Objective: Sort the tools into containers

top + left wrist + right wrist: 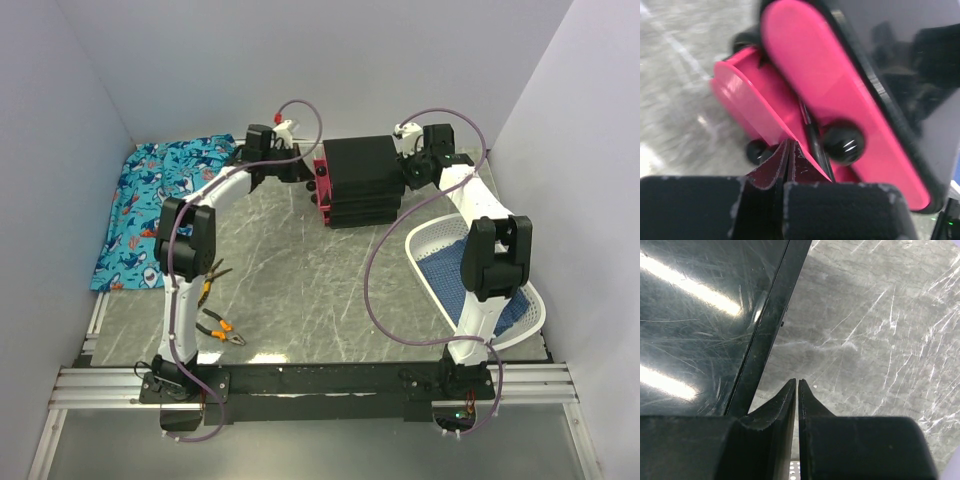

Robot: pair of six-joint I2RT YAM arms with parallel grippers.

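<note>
Jaws of the left end effector (pixel 789 150) are clenched together with nothing between them, their tips right at the rim of a pink drawer (pixel 747 97) that stands out from the left face of the black cabinet (pixel 360 180). Just beside the tips, against the same face, sits a second drawer front (pixel 805 75), flush with the cabinet's edge, and its round black knob (pixel 842 142) lies close to the right finger. The right end effector (pixel 797 385) is on the cabinet's opposite side, drawn in to a thin slit and holding nothing. It hovers over bare worktop (pixel 875 340) just off the cabinet's glossy lower edge. In front of the cabinet, towards the arm bases, the grey worktop lies open and wide. The tools on the worktop lie well apart from the cabinet, at its near left. The orange-handled pliers (pixel 222 332) lie close to the left arm's base, and a second pair of pliers (pixel 213 279) lies partly hidden behind that arm. A shark-print cloth (pixel 160 205) lies left of the cabinet against the side wall. A white basket (pixel 425 240) fills the worktop to the cabinet's near right, under the right arm.
</note>
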